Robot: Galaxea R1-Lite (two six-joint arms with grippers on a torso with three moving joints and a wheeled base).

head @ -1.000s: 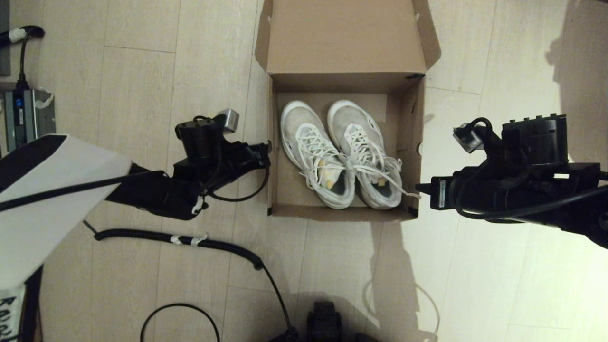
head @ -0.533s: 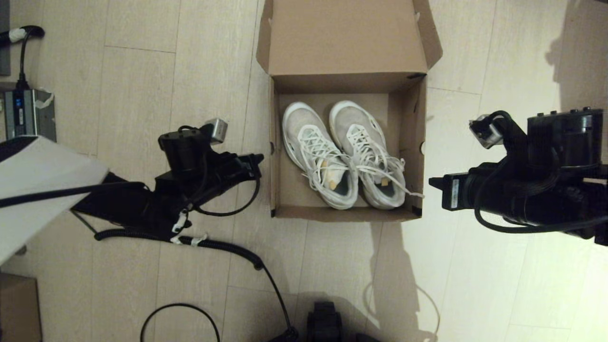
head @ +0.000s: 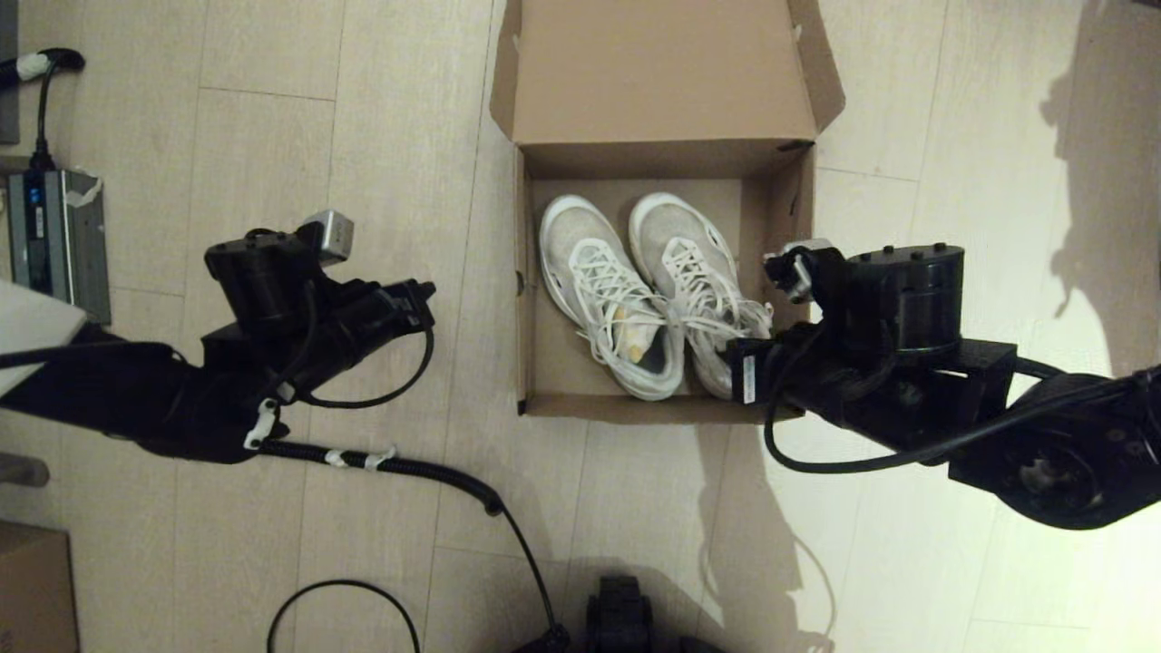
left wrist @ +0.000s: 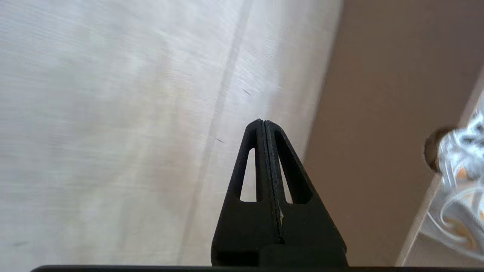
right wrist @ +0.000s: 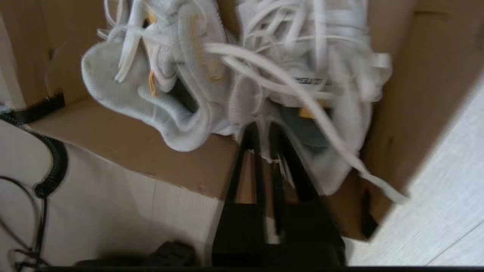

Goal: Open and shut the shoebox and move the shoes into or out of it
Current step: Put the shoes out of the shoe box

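The brown cardboard shoebox (head: 520, 272) stands on the floor with its flap lid (head: 662, 73) folded back, away from me. Both white sneakers lie inside, side by side, toes toward the lid: one shoe (head: 599, 281) on the left, the other (head: 689, 263) on the right, laces loose. My right gripper (head: 733, 361) reaches over the box's near right corner. In the right wrist view its tips (right wrist: 263, 130) show a narrow gap at the heel of the right-hand shoe (right wrist: 340, 113). My left gripper (head: 426, 295) hangs shut over bare floor left of the box, its fingers (left wrist: 263, 121) pressed together.
A coiled black cable (head: 408, 467) runs across the floor near the left arm. A grey device (head: 54, 236) sits at the far left. A small darker carton (head: 32, 589) shows at the bottom left corner. A black part (head: 621, 617) lies at the bottom edge.
The right gripper has swung left from beside the box to over its near right corner, reaching the right-hand shoe's heel. The left arm has drawn back leftward, away from the box wall.
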